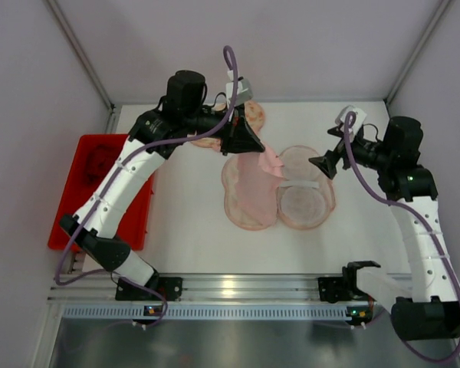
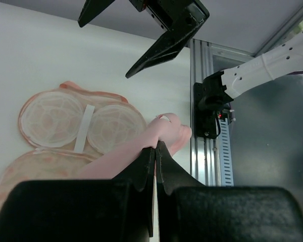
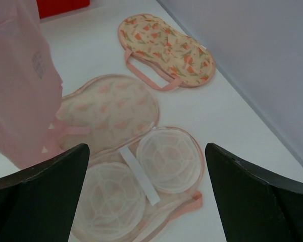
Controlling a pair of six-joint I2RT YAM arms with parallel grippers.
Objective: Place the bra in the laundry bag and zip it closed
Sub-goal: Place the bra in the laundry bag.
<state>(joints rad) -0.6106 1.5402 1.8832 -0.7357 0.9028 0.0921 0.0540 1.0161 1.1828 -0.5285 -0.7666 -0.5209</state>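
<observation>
The left tool (image 2: 155,147) is gripping the bra (image 2: 166,132) above the open bag (image 1: 307,208); the right tool (image 3: 146,147) is hanging open. Loading and zipping are still remaining.

We log a robotics lab cell; plain panel walls (image 1: 31,77) enclose a white table (image 1: 192,230); an aluminium rail (image 1: 245,290) at its near edge carries black arm mounts (image 1: 149,288).
</observation>
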